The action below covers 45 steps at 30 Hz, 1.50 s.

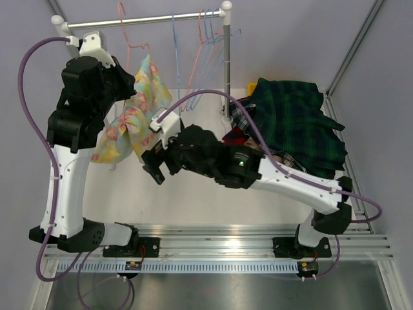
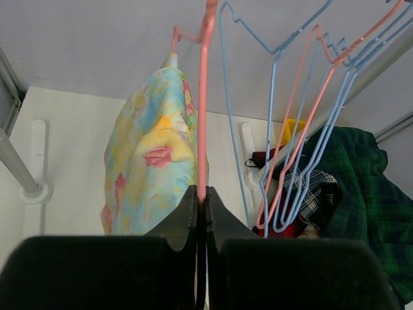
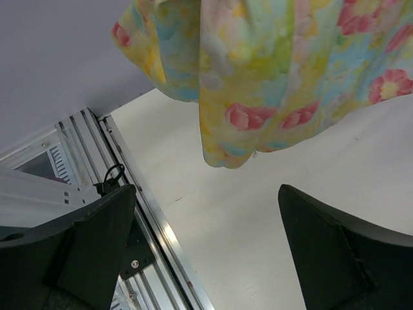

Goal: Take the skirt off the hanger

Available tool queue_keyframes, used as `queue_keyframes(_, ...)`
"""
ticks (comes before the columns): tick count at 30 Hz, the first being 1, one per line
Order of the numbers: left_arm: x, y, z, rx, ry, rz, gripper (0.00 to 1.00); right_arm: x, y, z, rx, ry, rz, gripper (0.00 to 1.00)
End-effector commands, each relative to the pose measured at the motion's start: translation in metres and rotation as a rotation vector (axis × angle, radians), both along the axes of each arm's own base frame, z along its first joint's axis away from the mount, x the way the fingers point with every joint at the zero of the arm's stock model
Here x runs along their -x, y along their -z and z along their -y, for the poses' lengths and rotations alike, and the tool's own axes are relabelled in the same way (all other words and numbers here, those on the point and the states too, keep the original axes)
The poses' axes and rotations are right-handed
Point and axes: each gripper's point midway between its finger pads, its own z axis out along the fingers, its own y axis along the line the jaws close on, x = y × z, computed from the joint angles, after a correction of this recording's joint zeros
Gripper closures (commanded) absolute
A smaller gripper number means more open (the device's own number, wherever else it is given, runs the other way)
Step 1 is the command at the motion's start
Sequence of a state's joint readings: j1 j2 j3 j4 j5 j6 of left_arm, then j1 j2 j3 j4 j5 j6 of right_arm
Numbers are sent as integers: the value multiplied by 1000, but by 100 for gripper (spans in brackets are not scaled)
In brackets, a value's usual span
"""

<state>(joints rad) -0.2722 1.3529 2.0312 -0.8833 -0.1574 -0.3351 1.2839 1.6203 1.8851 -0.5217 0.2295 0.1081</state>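
Left gripper (image 2: 201,194): fingers pressed together on the pink hanger (image 2: 204,97) wire, no gap visible between them, so it is clamped on the hanger and not on cloth. Skirt (image 2: 151,161), floral yellow/blue/pink, hangs from that hanger under the left end of the rail (image 1: 148,19), long axis running straight down from the rail and the hem its lowest part. Right gripper (image 3: 206,194): fingers wide apart, nothing between them, sitting lower than the rail and under the hem; its wrist view looks across at the hem from the side, cloth clear of both fingers. Key relation: the skirt lies above the right gripper, toward the rail, and the hem is the part nearest it. Right arm is nearer the free cloth; left arm is already taken up steadying the hanger. Judgement: the next move calls for the right gripper to rise to the hem, close on it, and draw the skirt down, away from the rail. Spare hangers (image 2: 292,194), blue and pink, hang further right along the rail; plaid pile (image 1: 300,123) lies below the rail's right end. Writing: no brand, label or text readable in any view
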Motion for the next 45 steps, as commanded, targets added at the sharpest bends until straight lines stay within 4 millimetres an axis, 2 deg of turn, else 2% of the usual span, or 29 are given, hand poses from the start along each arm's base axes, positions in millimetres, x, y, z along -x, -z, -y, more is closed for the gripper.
queue_keyframes(1,26,-43,3,64,48,148,100,-2,-26,-20,-45,21,73,1)
queue_keyframes(2,29,-45,3,66,52,152,100,-2,-23,-26,-35,25,76,1)
queue_keyframes(3,32,-46,2,64,55,155,100,-2,-29,-30,-46,29,85,1)
queue_keyframes(4,36,-47,1,64,55,160,100,0,-21,-39,-28,26,90,0)
queue_keyframes(6,44,-49,-1,67,57,172,100,-1,-27,-44,-47,35,97,1)
queue_keyframes(7,46,-49,-1,69,61,174,100,-2,-22,-50,-42,38,100,1)
queue_keyframes(11,59,-50,0,77,82,182,100,-10,-26,-53,-63,135,163,2)
queue_keyframes(14,69,-54,-1,88,93,199,100,-17,-26,-51,-74,194,257,23)
queue_keyframes(15,76,-57,-1,95,100,211,100,-19,-22,-52,-81,205,267,46)
queue_keyframes(17,80,-60,-2,103,103,219,100,-21,-22,-49,-83,233,274,71)
queue_keyframes(18,83,-61,-2,105,105,225,100,-22,-18,-48,-75,243,273,92)
queue_keyframes(19,85,-63,-3,106,103,231,100,-24,-18,-44,-81,258,266,100)
queue_keyframes(21,86,-65,-8,100,81,242,100,-19,-9,-39,-62,267,261,100)
queue_keyframes(22,87,-66,-11,95,68,246,100,-16,-13,-30,-74,281,254,100)
queue_keyframes(23,87,-67,-14,81,54,250,100,-12,-8,-25,-69,285,246,100)
queue_keyframes(24,87,-70,-20,74,25,256,100,-7,19,-20,-11,285,242,100)
queue_keyframes(25,87,-71,-23,65,12,256,100,7,16,-7,-41,282,221,100)
queue_keyframes(26,88,-77,-26,53,0,272,100,10,27,2,-28,305,211,100)
queue_keyframes(27,88,-80,-29,46,-18,279,100,16,69,13,46,305,190,100)
queue_keyframes(28,88,-82,-31,40,-27,286,100,25,71,28,-1,328,133,100)
queue_keyframes(29,87,-88,-33,29,-35,299,100,30,91,38,33,331,101,100)
queue_keyframes(30,86,-89,-36,21,-52,296,100,33,129,52,98,343,76,100)
queue_keyframes(31,85,-91,-37,17,-58,299,100,37,135,63,63,372,11,100)
queue_keyframes(33,81,-94,-39,10,-70,301,100,44,170,86,142,405,-8,100)
queue_keyframes(36,77,-91,-39,7,-74,297,100,49,179,109,138,458,-43,100)
queue_keyframes(39,71,-81,-39,-10,-83,269,100,40,169,131,112,534,-25,100)
queue_keyframes(42,63,-65,-38,-35,-84,235,100,26,142,152,76,620,49,100)
queue_keyframes(43,58,-54,-37,-45,-82,209,100,18,130,165,71,666,99,100)
queue_keyframes(45,51,-49,-34,-52,-79,208,100,8,115,175,65,705,132,100)
